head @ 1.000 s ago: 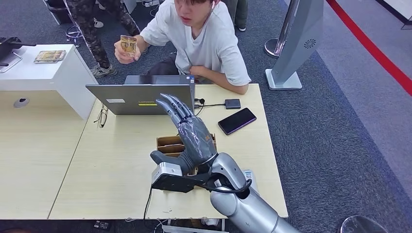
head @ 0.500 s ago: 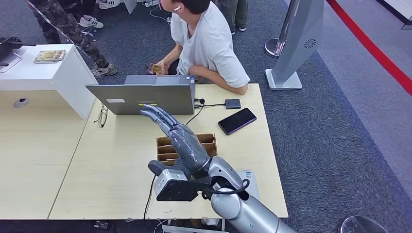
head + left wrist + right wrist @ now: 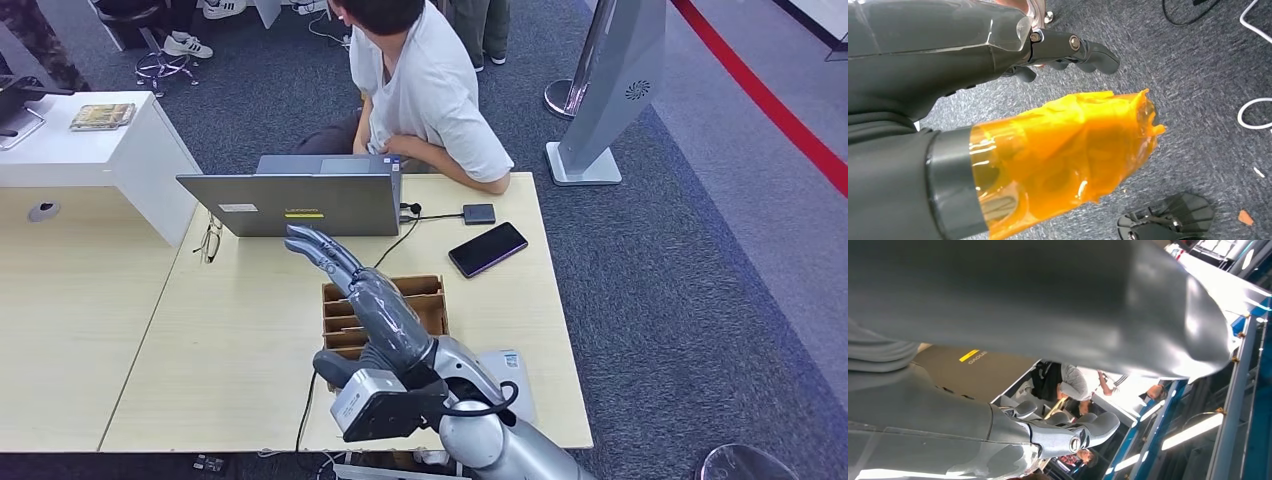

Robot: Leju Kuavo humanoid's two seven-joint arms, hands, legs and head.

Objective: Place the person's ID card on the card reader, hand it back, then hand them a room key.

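Right hand [image 3: 375, 300] empty, fingers extended; card tray [image 3: 430, 290] directly beneath it, cards inside likely thin, stiff, slick, so pinch by an exposed edge; ID card unlocated.

Pale wood-grain desk [image 3: 230, 340] seen from head view. Placed on it: open grey laptop [image 3: 290, 203] at far edge; folded spectacles [image 3: 209, 241] just left of laptop; small dark square adapter [image 3: 479, 213], cabled toward laptop; black smartphone [image 3: 488, 248] near adapter; brown slotted cardboard organiser [image 3: 432, 298] mid-desk; white card reader [image 3: 515, 372] at near edge, partly hidden.
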